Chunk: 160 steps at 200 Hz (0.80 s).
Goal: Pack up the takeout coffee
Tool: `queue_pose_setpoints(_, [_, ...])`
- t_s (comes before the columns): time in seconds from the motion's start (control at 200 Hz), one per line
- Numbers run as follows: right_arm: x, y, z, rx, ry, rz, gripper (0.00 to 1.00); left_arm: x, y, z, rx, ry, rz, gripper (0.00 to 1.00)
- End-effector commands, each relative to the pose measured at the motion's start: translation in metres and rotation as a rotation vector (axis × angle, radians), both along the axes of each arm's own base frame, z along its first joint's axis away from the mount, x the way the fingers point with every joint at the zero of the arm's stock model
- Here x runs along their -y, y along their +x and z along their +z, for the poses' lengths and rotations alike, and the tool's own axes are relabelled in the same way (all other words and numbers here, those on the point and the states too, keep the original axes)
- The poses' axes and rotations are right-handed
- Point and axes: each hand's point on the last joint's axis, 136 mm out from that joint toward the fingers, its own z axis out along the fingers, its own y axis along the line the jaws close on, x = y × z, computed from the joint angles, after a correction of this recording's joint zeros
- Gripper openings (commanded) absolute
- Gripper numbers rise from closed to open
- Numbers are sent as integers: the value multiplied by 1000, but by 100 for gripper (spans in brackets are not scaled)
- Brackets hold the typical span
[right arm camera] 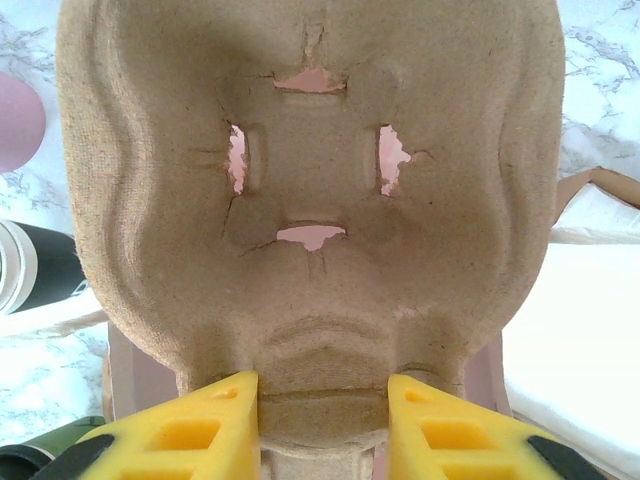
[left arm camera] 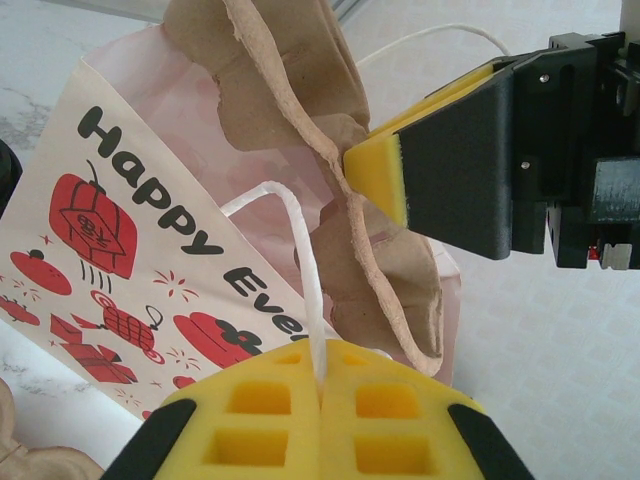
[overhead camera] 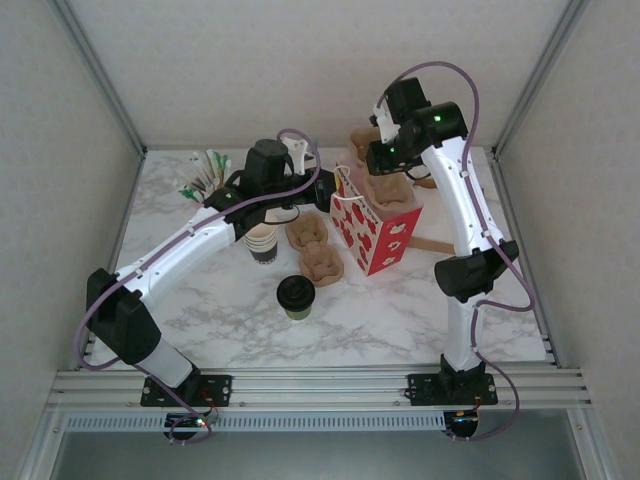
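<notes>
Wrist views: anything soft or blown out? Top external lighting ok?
Left wrist: paper bag print and bag handle sharp, pale background at right washed out. Right wrist: pulp carrier crisp, fibres visible; white area at right edge overexposed. Top external: even diffuse light, faint shadows, no glare on the marble table.

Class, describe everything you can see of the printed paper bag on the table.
The paper bag stands upright on the marbled table, top open. One white face carries red drawings and black lettering beginning "Happy Eve"; another looks red. It has white cord handles; the left end effector is shut on one. A brown pulp cup tray, with the right end effector's part-open fingers at it, sits partly inside its mouth.
</notes>
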Motion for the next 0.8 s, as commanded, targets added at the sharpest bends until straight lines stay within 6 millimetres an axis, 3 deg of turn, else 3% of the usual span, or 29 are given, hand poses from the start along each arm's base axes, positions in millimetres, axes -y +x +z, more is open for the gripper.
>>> queue_pose_setpoints(0.0, [1, 1, -5, -8, -6, 5, 30, -4, -3, 8, 34, 7, 7, 0])
queue_pose_setpoints(0.501, [5, -18, -21, -48, -32, 19, 29, -2, 0, 4, 26, 12, 8, 0])
queue_pose_setpoints(0.796, [1, -30, -3, -4, -21, 32, 29, -3, 1, 2, 25, 17, 13, 0])
